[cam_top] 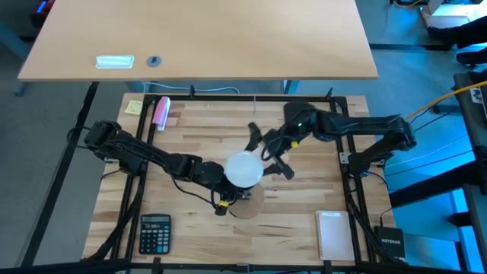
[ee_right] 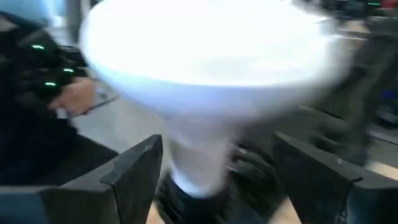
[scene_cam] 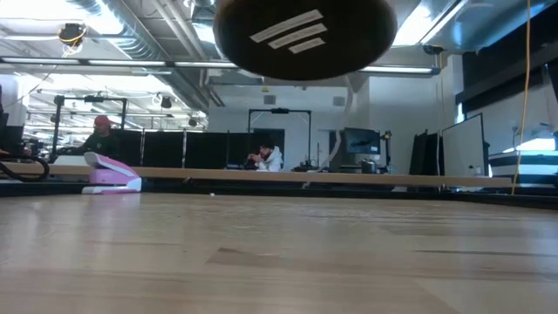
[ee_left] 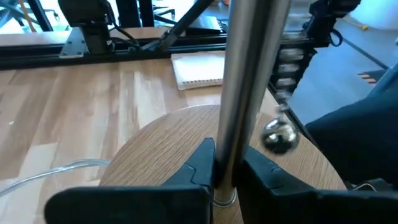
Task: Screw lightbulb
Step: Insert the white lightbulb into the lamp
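Observation:
A white lightbulb (cam_top: 243, 169) sits on top of a lamp with a silvery stem (ee_left: 245, 74) and a round wooden disc (cam_top: 251, 204) as its foot. My left gripper (cam_top: 219, 183) reaches in from the table's left and is shut on the stem. My right gripper (cam_top: 272, 156) comes from the right and is open. Its fingers stand on either side of the bulb's narrow neck (ee_right: 199, 165) without touching it. In the low view a dark round underside (scene_cam: 305, 35) hangs above the tabletop. My left gripper pinches the lamp's metal stem (ee_left: 231, 146) between its two fingers, low down, just above the wooden disc (ee_left: 155, 137). The fingers come roughly level from the table's left and lie across the stem. The stem stands nearly upright in the hold.
A calculator (cam_top: 155, 232) lies near the front left and a white notebook (cam_top: 332, 232) near the front right. A pink object (cam_top: 161, 112) and a yellow note (cam_top: 134, 106) lie at the back left. A clear cord (ee_left: 56, 171) trails from the disc, and a silvery ball (ee_left: 280, 135) shows just above it.

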### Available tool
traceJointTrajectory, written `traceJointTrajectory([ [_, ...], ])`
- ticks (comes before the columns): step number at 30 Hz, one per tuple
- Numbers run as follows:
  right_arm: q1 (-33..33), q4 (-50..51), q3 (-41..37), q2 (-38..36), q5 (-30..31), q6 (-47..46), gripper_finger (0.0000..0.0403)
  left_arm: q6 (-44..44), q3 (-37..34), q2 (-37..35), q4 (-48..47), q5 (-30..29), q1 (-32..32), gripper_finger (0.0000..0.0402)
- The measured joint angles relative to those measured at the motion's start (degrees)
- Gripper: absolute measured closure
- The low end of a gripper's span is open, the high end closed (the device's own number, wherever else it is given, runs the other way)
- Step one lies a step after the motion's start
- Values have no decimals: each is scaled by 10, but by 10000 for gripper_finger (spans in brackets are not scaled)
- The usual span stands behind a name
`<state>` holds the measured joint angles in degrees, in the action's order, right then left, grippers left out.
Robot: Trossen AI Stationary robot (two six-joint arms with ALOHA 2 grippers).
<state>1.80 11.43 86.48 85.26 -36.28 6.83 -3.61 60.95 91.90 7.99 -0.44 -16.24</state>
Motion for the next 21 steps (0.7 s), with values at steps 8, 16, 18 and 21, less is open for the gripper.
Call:
traceJointTrajectory([
  [8,0,-48,0,35,-69,-20,100,-4,0,0,-1,19,1,375],
  [16,0,-59,0,41,-79,-21,131,-4,0,0,-5,19,1,375],
  [18,0,-60,0,41,-79,-20,164,-4,0,0,-8,19,1,375],
  [21,0,-58,0,41,-78,-20,226,-5,0,0,-10,19,2,375],
])
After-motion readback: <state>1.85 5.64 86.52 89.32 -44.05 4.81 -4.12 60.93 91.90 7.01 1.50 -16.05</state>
